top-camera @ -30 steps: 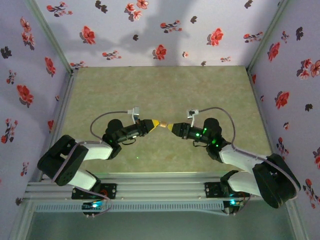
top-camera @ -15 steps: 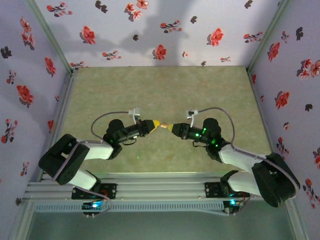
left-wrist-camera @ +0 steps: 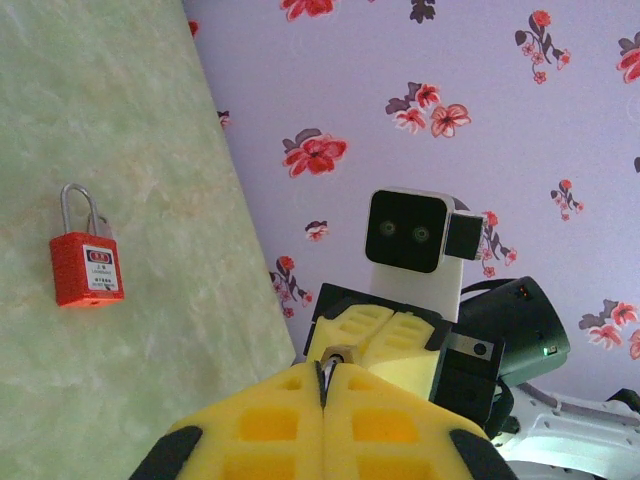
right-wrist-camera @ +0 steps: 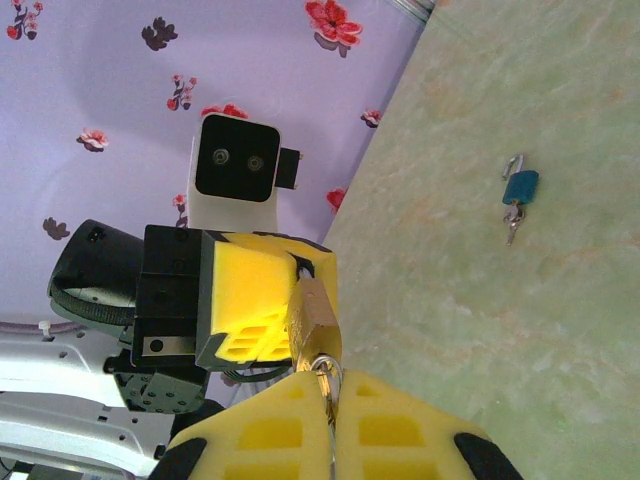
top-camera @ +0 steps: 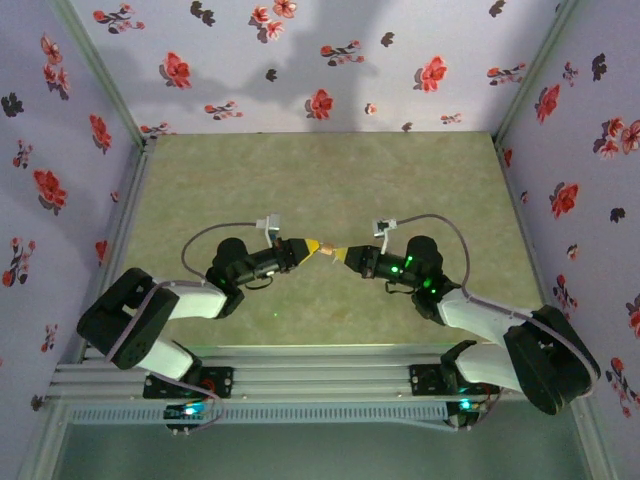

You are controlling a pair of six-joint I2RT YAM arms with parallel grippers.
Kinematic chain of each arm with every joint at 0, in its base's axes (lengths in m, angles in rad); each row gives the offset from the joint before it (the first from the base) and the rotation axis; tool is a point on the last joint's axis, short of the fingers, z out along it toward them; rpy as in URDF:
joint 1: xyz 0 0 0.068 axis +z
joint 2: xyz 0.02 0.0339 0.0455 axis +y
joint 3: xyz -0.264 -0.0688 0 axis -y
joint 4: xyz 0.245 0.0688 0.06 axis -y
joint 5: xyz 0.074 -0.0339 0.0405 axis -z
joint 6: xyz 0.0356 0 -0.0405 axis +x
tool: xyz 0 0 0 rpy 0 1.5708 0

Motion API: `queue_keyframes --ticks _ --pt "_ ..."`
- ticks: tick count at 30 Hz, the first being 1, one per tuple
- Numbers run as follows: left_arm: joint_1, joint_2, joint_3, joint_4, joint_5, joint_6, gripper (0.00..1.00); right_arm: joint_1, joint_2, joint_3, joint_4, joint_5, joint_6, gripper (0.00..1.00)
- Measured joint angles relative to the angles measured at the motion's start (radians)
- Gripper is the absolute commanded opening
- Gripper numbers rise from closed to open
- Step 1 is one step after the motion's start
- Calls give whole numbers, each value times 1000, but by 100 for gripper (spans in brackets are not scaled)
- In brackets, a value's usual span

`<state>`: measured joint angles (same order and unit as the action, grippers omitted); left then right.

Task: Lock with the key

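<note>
Honestly not much has changed over the last second. From above, the left gripper (top-camera: 311,246) and right gripper (top-camera: 346,256) sit nose to nose above the table (top-camera: 320,170), same as before, maybe a hair closer.

In the right wrist view, the left one's yellow pads are clamped on the brass padlock (right-wrist-camera: 314,318). The right one is pinched tight on the key (right-wrist-camera: 326,374) and its ring, right up against the lock body (can't see the blade, so no idea how deep it's in). My read is that it's in the fiddly seat-and-turn stage, not stuck.

A red padlock (left-wrist-camera: 88,266) and a blue padlock (right-wrist-camera: 519,187) lie on the table, well off to the sides.
</note>
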<state>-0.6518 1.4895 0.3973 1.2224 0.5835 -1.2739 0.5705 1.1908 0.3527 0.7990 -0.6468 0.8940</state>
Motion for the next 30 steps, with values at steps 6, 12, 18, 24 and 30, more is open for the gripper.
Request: queue_keyframes --ticks 6,12,18,24,30 --pt "4 -9 -5 0 0 0 0 1 -29 0 -23 4 -4 0" --pt "7 -41 -24 1 0 -1 0 11 -41 0 -27 7 -8 0" --pt "9 -59 -42 0 -5 -8 0 19 -41 0 -26 6 -11 0" --pt "17 -69 -56 2 -8 -22 0 24 -43 0 -26 6 -11 0" --pt "28 -78 -64 6 -19 -34 0 24 -47 0 -21 7 -11 0"
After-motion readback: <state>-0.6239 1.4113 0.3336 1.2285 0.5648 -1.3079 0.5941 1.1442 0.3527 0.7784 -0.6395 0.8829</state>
